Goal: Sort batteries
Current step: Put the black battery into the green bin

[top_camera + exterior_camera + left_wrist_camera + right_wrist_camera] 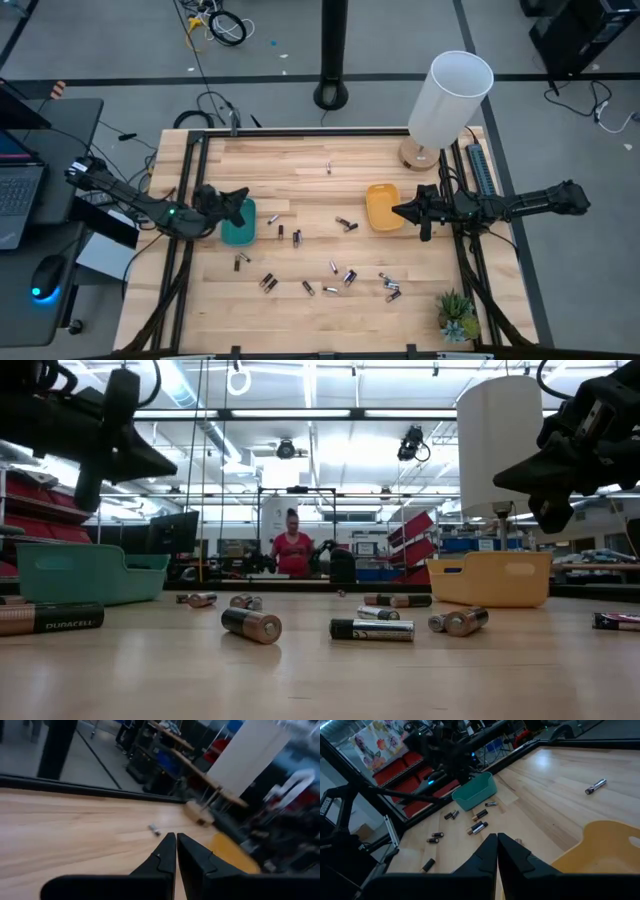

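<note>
Several small dark and silver batteries (347, 277) lie scattered flat on the wooden table's near half, and one battery (329, 167) lies alone toward the far edge, also seen in the left wrist view (154, 829). A green tray (238, 222) sits at the left, a yellow tray (382, 206) at the right. My left gripper (240, 200) hovers shut over the green tray's far end. My right gripper (400, 211) hovers shut over the yellow tray's right rim. In the low view both grippers hang well above the table.
A white cylindrical lamp (450, 100) on a wooden base stands at the far right corner. A small green plant (458, 315) sits at the near right corner. A black frame (300, 133) borders the table. A person (292, 548) stands far behind the table.
</note>
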Robot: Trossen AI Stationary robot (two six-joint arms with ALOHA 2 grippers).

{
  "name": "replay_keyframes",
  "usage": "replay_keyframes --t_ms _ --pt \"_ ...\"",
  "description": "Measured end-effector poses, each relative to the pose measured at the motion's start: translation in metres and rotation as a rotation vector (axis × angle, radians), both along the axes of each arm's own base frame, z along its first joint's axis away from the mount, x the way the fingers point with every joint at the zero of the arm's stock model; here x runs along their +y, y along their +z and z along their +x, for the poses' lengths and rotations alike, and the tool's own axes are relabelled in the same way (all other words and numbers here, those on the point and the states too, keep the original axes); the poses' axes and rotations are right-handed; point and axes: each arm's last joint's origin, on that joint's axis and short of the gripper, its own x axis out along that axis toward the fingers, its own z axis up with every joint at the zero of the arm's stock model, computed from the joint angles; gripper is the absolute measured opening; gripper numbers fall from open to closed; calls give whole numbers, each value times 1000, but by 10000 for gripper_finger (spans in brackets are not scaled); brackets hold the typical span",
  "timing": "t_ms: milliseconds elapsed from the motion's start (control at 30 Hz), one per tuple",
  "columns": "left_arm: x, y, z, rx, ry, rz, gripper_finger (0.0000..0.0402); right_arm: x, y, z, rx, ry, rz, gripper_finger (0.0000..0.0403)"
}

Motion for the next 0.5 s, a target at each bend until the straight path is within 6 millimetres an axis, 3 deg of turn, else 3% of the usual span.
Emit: replay_keyframes --t_ms 333,500 --pt "-1 23 2 -262 -2 -124 27 0 1 0 -6 0 1 21" --pt "-2 24 2 -295 -37 -155 27 -1 16 1 -168 -45 46 21"
